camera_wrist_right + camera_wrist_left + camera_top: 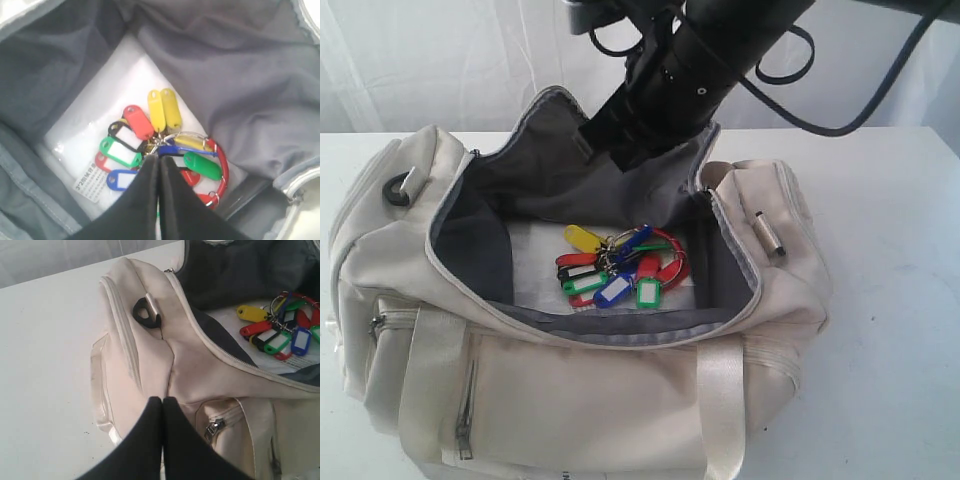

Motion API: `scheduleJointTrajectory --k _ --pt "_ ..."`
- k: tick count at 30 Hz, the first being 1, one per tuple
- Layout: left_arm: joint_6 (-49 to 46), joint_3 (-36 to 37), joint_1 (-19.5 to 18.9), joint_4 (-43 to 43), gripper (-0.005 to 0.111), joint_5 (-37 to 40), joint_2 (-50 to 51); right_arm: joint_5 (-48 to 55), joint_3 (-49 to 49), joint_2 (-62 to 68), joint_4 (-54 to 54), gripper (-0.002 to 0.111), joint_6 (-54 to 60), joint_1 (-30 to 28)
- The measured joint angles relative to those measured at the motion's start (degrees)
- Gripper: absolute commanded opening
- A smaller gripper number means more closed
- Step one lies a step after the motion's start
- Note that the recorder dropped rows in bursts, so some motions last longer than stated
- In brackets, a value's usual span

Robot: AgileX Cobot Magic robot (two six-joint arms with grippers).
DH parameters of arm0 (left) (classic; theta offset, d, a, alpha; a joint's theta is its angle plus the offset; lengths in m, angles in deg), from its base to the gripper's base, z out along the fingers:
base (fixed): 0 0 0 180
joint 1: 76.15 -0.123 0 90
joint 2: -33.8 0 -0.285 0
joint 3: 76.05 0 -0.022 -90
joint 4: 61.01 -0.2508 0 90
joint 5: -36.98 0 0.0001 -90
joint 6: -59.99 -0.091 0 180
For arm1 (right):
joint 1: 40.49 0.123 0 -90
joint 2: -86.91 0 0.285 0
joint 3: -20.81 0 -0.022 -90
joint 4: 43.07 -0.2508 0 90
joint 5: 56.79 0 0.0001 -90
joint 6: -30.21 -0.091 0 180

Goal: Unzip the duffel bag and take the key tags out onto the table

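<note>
1. Where the duffel bag [570, 400] sits on the white desk [890, 300], its top zip lies open and the mouth gapes wide, showing the grey lining.
2. The key tags [620, 270] are inside the main compartment, down on the bag's floor, bunched on metal rings: yellow, red, blue, green and black ones with white label windows.
3. They lie on a flat white plastic packet [90, 145] that covers much of the floor and has a small printed label at one corner.
4. The right arm [700, 60] reaches down from above into the open mouth. Its right fingers [145, 200] are pressed together with no gap between them, and their tips are still well above the knot of rings in the middle of the bunch.
5. The left fingers [145, 440] are also closed tight and hold nothing. They hover over the cream end of the bag, near a side-pocket zip pull [215, 427] and short of the black D-ring [146, 312].
6. None of the tags is out on the desk.
</note>
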Motion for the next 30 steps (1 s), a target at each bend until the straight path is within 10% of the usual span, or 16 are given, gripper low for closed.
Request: scheduleJointTrajectory --k 4,13,30 --pt "0.0 0.0 0.0 0.0 0.0 0.0 0.0 2.8 0.0 1.8 0.4 0.001 0.2 0.0" --pt "0.0 0.0 0.0 0.9 0.0 0.0 0.0 2.1 0.0 10.4 9.7 0.043 -4.5 0.0" --pt "0.0 0.0 0.0 0.9 0.0 0.0 0.0 -2.9 0.0 19.7 23.6 0.045 -15.8 0.0"
